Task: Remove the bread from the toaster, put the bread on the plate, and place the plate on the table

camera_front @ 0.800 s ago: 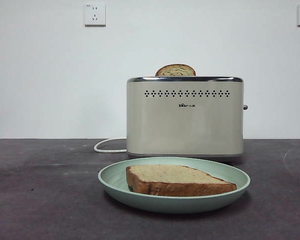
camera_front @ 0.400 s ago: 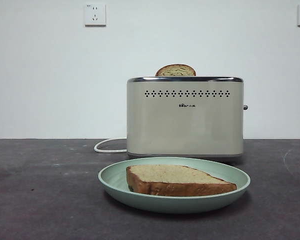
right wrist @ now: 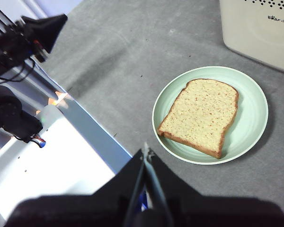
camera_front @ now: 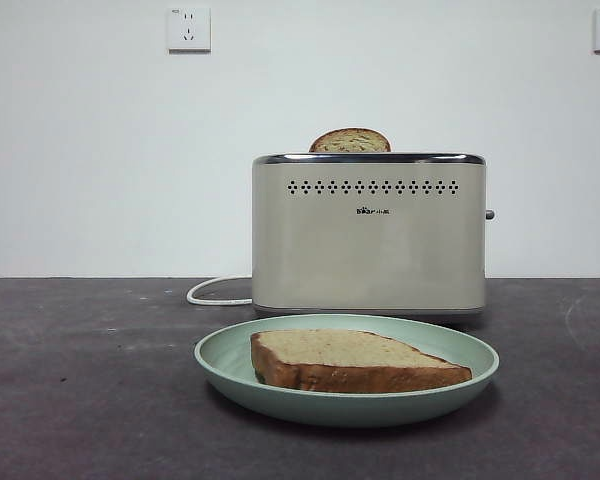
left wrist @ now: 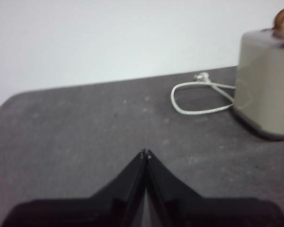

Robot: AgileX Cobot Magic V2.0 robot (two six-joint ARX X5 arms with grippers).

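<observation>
On tabletop (camera_front: 80, 400), near front: plate (camera_front: 230, 365), mint green, resting flat. Bread (camera_front: 355, 360) lying flat inside plate, crust edge facing front camera, speckled face up. Just behind plate, apart from it: toaster (camera_front: 370, 240), cream, chrome rim on top, two rows of dark holes and small logo on the side facing the camera. Second slice (camera_front: 350, 141), narrower and dome-topped, poking up out of toaster slot. White cord (camera_front: 215, 292) looping on tabletop beside toaster. Two wall sockets (camera_front: 188, 29) high on pale wall behind.

Neither arm visible from front camera. From left wrist: left gripper (left wrist: 146, 152) raised above bare tabletop, well apart from toaster (left wrist: 267, 85) and coiled cord (left wrist: 199, 97); fingers pressed together, tips meeting, holding nothing. From right wrist: right gripper (right wrist: 145, 151) high above tabletop edge, looking down on plate (right wrist: 253, 123) with bread (right wrist: 201, 116) lying in it, toaster corner (right wrist: 255, 28) beyond; fingers likewise together, empty, clear of plate. Other arm's dark gripper (right wrist: 40, 28) visible at the corner of that view, beyond the tabletop edge.
</observation>
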